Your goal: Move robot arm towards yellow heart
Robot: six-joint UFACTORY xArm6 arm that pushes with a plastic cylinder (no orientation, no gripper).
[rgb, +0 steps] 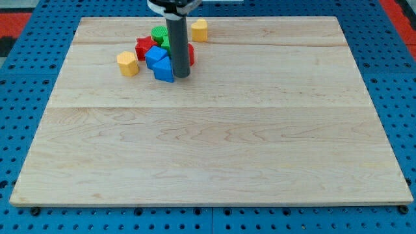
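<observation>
The rod hides part of the block cluster; a red block (190,54) shows only as a sliver behind it. The gripperless tip (181,77) touches the blue blocks (160,64). The yellow heart (199,30) sits up-right of the tip, near the board's top edge (260,19); shapes are hard to confirm.

Red block (190,54) and green block (166,43) half behind rod (178,39).

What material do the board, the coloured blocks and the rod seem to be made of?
The board looks like pale unvarnished wood: grain lines and plank seams show. The blocks, such as the yellow block and blue block, look like matte plastic: flat, uniform colour, though painted wood is possible. The rod ending in my tip looks like dark metal or plastic, slightly glossy.
</observation>
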